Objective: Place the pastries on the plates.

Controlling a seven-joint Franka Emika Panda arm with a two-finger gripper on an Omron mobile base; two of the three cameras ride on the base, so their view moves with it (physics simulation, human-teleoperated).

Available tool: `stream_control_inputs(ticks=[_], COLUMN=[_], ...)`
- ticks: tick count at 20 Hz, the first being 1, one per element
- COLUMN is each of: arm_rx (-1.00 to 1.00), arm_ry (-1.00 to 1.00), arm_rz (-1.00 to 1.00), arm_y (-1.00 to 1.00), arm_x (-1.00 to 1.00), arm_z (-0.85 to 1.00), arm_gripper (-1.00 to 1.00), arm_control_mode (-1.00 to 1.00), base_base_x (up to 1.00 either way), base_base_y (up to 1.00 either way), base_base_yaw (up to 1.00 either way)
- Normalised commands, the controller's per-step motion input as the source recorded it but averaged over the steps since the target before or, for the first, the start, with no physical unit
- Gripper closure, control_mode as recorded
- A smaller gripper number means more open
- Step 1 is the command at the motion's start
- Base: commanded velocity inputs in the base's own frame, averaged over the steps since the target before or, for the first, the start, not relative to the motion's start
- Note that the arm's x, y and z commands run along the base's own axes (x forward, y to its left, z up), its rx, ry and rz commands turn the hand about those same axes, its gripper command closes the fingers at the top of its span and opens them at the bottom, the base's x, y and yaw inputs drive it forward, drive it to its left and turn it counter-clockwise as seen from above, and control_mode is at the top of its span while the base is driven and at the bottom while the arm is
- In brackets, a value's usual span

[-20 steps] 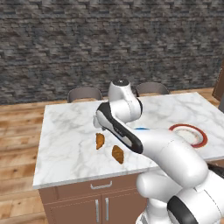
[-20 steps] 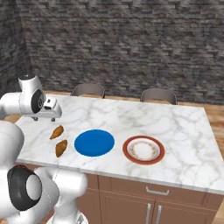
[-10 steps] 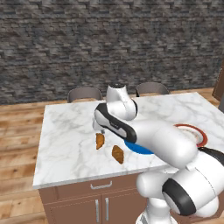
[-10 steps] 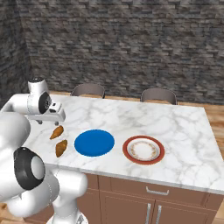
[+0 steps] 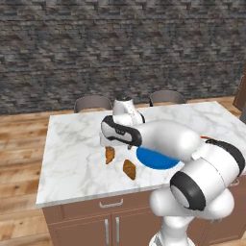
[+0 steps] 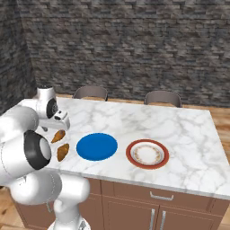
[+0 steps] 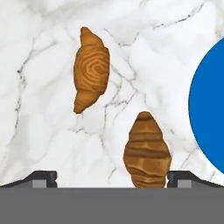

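Note:
Two golden-brown pastries lie side by side on the marble counter, one [image 5: 110,154] [image 6: 58,136] farther back and one [image 5: 129,169] [image 6: 63,152] nearer the front edge. My gripper [image 5: 115,143] [image 6: 60,126] [image 7: 113,179] hangs open just above them. In the hand view one pastry [image 7: 146,152] sits between the fingertips, closer to the right one, and the other pastry [image 7: 91,70] lies beyond it. The blue plate [image 5: 156,159] [image 6: 96,146] [image 7: 210,113] is empty beside the pastries. The white plate with a red-brown rim [image 6: 147,153] is empty too; my arm hides most of it in the left base view.
The marble island counter [image 6: 188,134] stretches to the right of the plates. Two chairs [image 6: 90,93] [image 6: 162,98] stand behind it before a dark stone wall. Drawers and cabinet doors [image 5: 108,218] front the island.
The hand has come down and slightly closer over the pastries while the arm swung around. Its jaws have stayed open. Pastries and plates have not moved.

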Motion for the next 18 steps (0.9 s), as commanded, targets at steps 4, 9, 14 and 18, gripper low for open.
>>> stream_control_inputs(ticks=[4, 9, 14, 18], arm_rx=[0.0, 0.0, -0.03, -0.02], arm_ry=[0.08, 0.02, 0.0, 0.0], arm_rz=[-0.1, -0.06, -0.04, -0.05], arm_y=[0.07, 0.12, 0.17, 0.14], arm_x=[0.33, 0.46, 0.48, 0.38], arm_z=[-0.4, -0.32, -0.17, -0.28], arm_gripper=[-1.0, -1.0, -1.0, -1.0], arm_control_mode=[-1.0, -1.0, -1.0, -1.0], base_base_x=[0.0, 0.0, 0.0, 0.0], base_base_y=[0.0, 0.0, 0.0, 0.0], base_base_yaw=[0.0, 0.0, 0.0, 0.0])
